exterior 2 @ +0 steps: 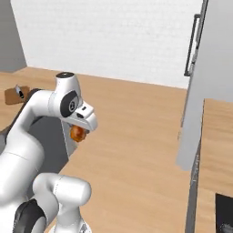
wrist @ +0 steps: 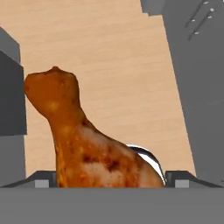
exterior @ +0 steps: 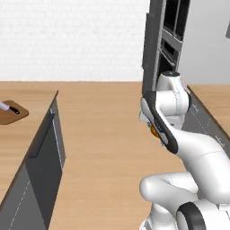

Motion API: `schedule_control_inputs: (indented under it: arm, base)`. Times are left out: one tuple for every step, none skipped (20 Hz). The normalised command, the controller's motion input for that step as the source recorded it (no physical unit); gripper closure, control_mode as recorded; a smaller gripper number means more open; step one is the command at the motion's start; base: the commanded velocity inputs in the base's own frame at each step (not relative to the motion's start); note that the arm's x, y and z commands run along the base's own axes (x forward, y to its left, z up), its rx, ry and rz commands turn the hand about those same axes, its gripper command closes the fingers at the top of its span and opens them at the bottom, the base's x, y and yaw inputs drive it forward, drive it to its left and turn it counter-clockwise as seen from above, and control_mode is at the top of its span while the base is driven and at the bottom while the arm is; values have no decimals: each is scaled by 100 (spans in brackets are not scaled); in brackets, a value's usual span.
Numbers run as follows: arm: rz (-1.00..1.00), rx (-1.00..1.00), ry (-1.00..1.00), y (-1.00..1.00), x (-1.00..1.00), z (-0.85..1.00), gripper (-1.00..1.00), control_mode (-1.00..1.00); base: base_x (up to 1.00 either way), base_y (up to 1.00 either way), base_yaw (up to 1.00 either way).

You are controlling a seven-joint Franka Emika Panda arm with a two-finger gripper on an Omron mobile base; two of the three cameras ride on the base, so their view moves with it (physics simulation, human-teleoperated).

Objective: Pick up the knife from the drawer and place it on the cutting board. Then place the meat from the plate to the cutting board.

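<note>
Rear wall [exterior: 72, 40]: white, faintly textured like painted brick, unbroken across the left base view and the right base view; lighting even, without hard shadows. Floor [exterior: 108, 148]: light wood planking, running from the wall toward the base. Left side: wooden countertop [exterior: 22, 96] over grey cabinets [exterior: 42, 166], the cabinet fronts dark grey with a protruding bar handle; the countertop's right edge ends at a sharp corner by the wall. Right side: tall grey cabinet unit [exterior 2: 205, 91] with a dark vertical bar handle [exterior 2: 193, 45]; beside it a second wooden countertop [exterior 2: 218, 136] with grey fronts below; a dark panel shows at that countertop's near right corner.
</note>
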Motion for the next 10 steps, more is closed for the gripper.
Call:
schedule_control_inputs:
  arm:
    - [0, 0, 0, 0, 0, 0, 100, 100]
    - [0, 0, 0, 0, 0, 0, 100, 100]
    - [0, 0, 0, 0, 0, 0, 100, 100]
    - [0, 0, 0, 0, 0, 0, 100, 100]
    - [0, 0, 0, 0, 0, 0, 100, 100]
    - [0, 0, 0, 0, 0, 0, 100, 100]
    - [0, 0, 0, 0, 0, 0, 100, 100]
    - [0, 0, 0, 0, 0, 0, 100, 100]
    - [0, 0, 0, 0, 0, 0, 100, 100]
    - [0, 0, 0, 0, 0, 0, 100, 100]
  base:
    - [100, 22, 47]
    - [100, 17, 48]
    - [100, 20, 48]
    - [100, 19, 50]
    - [100, 14, 54]
    - [100, 8, 58]
    - [100, 0, 66]
    - [100, 2, 71]
    - [94, 3, 76]
    - [74, 0, 82]
